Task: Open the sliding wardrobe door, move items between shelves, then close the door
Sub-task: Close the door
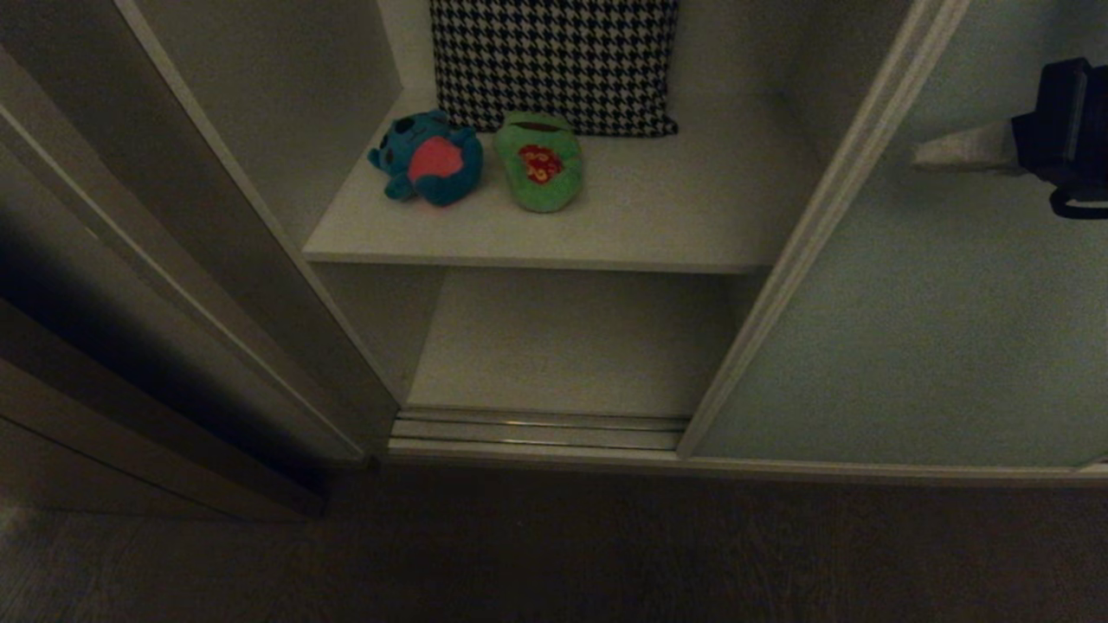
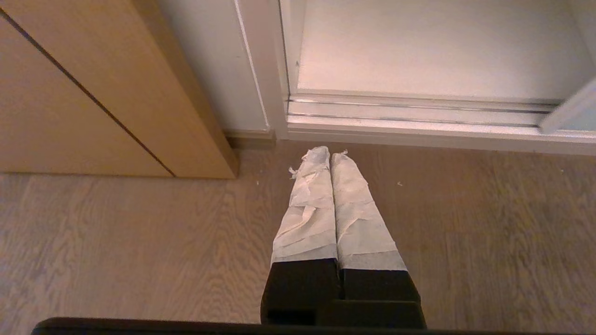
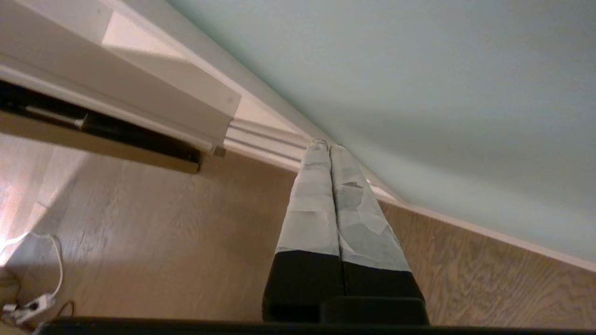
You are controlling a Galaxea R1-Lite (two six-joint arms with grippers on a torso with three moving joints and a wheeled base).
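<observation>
The sliding wardrobe door (image 1: 935, 329), a pale grey-green panel, stands slid to the right, leaving the shelves exposed. Two items lie side by side on the upper shelf (image 1: 675, 225): a blue plush toy (image 1: 430, 158) with a pink belly and a green frog (image 1: 541, 164) with a red flowered belly. The lower shelf (image 1: 571, 346) holds nothing I can see. My right gripper (image 1: 922, 156) hovers in front of the door panel (image 3: 419, 70), pointing left, shut and empty (image 3: 329, 146). My left gripper (image 2: 329, 153) hangs shut and empty over the floor before the bottom track.
A houndstooth cushion (image 1: 554, 61) leans at the back of the upper shelf behind the toys. A brown wooden side panel (image 1: 130, 303) flanks the opening on the left. The metal bottom track (image 1: 537, 428) runs along the wood floor. A white cable (image 3: 32, 298) lies on the floor.
</observation>
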